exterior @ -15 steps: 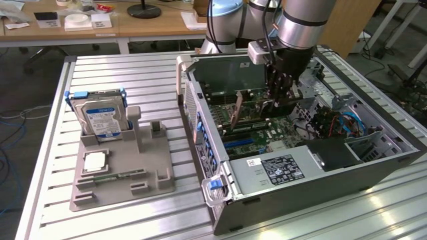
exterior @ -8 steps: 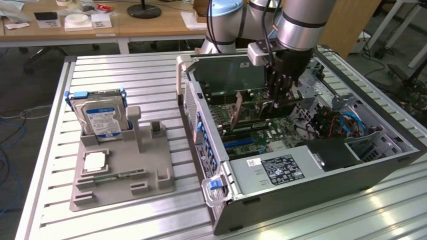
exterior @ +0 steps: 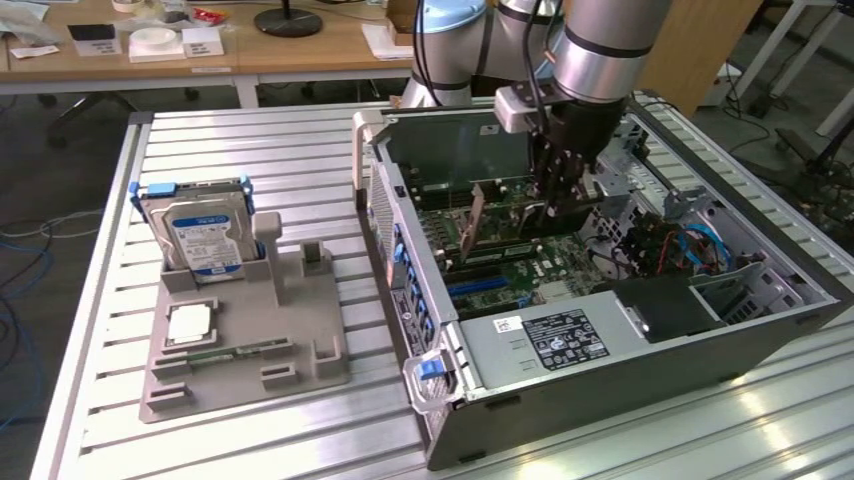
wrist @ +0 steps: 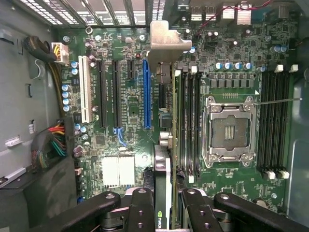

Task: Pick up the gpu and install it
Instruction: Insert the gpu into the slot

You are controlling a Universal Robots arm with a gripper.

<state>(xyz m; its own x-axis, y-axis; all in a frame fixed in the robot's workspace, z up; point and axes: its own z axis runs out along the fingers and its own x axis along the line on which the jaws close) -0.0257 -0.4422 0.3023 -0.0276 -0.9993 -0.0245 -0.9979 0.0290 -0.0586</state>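
Note:
My gripper [exterior: 554, 190] reaches down into the open computer case [exterior: 627, 345] and is shut on the gpu [exterior: 497, 215], which it holds edge-down above the motherboard [exterior: 534, 265]. The wrist view shows the gpu [wrist: 172, 145] edge-on between the black fingers [wrist: 141, 203]. Its silver end bracket [wrist: 166, 41] is at the far end and its black cooler face bears a green logo. The card hangs just beside the long blue slot [wrist: 147, 94], over the board between that slot and the memory slots [wrist: 190, 121]. Whether it touches the board, I cannot tell.
On the exterior view's left, a grey holder [exterior: 247, 335] carries the silver hard drive [exterior: 200, 235], a processor chip [exterior: 191, 322] and a memory stick [exterior: 220, 352]. Cable bundles [wrist: 53, 140] and the open processor socket [wrist: 229, 128] flank the card. Case walls ring the work area.

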